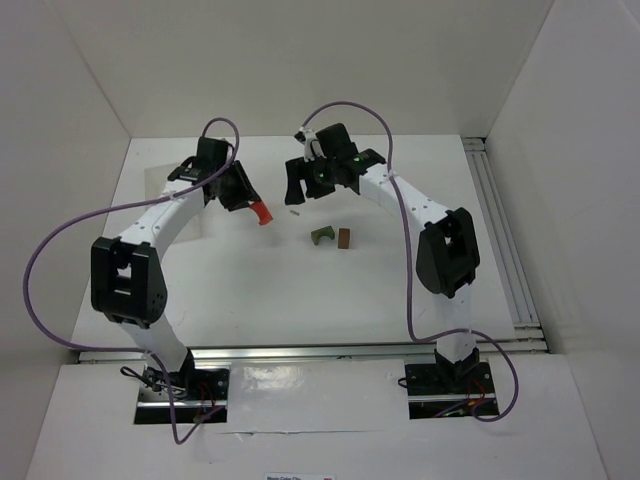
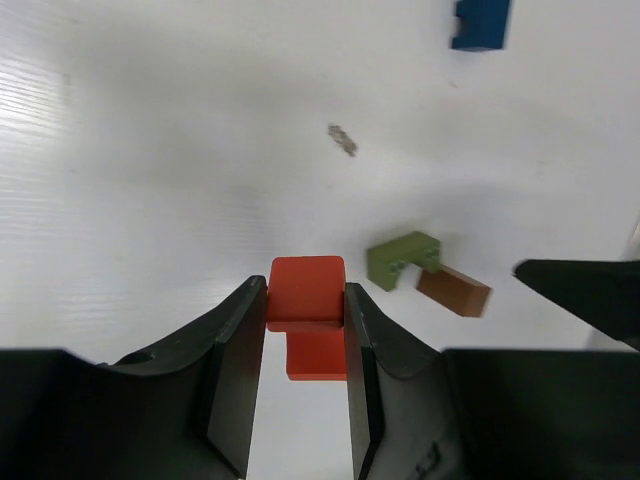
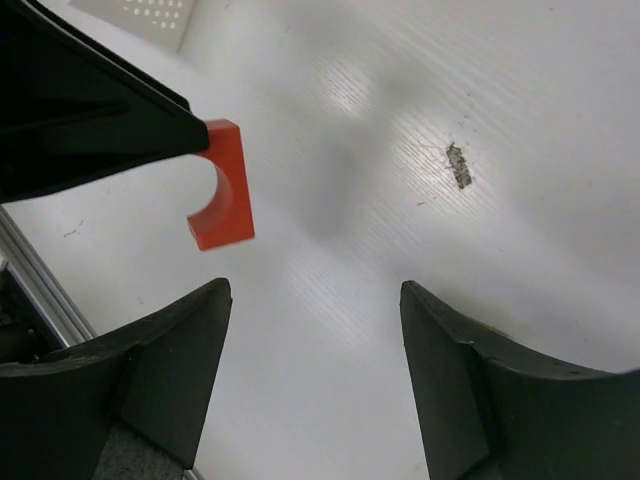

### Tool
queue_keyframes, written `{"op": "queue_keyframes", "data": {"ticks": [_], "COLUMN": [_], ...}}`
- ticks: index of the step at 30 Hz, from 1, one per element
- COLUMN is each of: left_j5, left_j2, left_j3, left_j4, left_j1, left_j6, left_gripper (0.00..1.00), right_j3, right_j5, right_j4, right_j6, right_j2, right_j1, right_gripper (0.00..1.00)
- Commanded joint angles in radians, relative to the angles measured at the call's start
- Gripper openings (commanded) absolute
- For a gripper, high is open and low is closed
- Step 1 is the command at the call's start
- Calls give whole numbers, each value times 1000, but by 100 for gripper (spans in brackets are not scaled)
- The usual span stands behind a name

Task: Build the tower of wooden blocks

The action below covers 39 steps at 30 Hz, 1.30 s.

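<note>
Four blocks were on view, none of them stacked yet: one red, one olive green, one brown and one blue.

The red block (image 3: 225, 195), an arch-shaped piece, was pinched by its flat sides between the fingers of the left end effector (image 2: 305, 300). It hung clear of the table (image 1: 260, 300), left of the middle and toward the far edge. That grip left its lower part free, which I judged would suit setting it down on top of something.

The olive green block (image 1: 322, 236) and the brown block (image 1: 344, 238) lay side by side about the middle of the table. They looked to me like the footing the tower was meant to rise from.

The blue block (image 2: 480, 22) lay well apart, beyond that pair as the left wrist saw it. From above I could not find it, so I cannot place it against the table's edges.

Of the two end effectors, one was loaded and one empty. The right end effector (image 3: 315, 300) hovered near the red block with its fingers spread wide and nothing between them. It stood over bare table near a single dark speck (image 3: 459, 165), seemingly out of the way of the placing.
</note>
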Motion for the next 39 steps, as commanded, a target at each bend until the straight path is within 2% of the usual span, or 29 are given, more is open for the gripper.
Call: {"op": "queue_keyframes", "data": {"ticks": [1,4,6,11,14,16,20,23,25,26,27,30,35,38,39], "left_j5": [-156,-211,-237,-308,-377,-377,-359,-339,-316,-316,-316,-307,-287,-314,-314], "left_j2": [73,161,191,235,269,269,278,301,301,301,301,292,249,172,134], "left_j3": [115,205,206,206,206,191,161,151,151,140,140,131,131,141,141], "left_j4": [-108,-238,-249,-240,-250,-240,-207,-197,-197,-197,-187,-176,-165,-176,-176], "left_j1": [3,3,3,-9,-31,-31,-31,-31,-31,-31,-31,-31,-40,-49,-49], "left_j6": [108,162,171,136,95,69,46,36,36,36,36,46,64,75,75], "left_gripper": [13,13,13,13,15,15,22,33,52,55,63,68,85,95,95], "right_j3": [-34,-53,-79,-146,-183,-183,-183,-212,-222,-212,-203,-177,-168,-143,-133], "right_j5": [42,114,161,295,275,284,324,333,333,333,349,372,392,416,437], "right_j4": [-9,-28,-28,-9,16,-16,-25,-7,-7,-7,-22,-36,-45,-79,-79], "right_j6": [-31,-31,2,96,96,96,96,118,118,118,118,118,108,96,85], "right_j2": [-61,-84,-84,-104,-115,-115,-125,-135,-145,-145,-133,-133,-124,-101,-92], "right_j1": [-1,-10,-10,-10,-10,-1,-1,9,9,9,9,18,27,48,58], "right_gripper": [77,82,83,84,86,88,88,89,89,89,89,89,89,90,90]}}
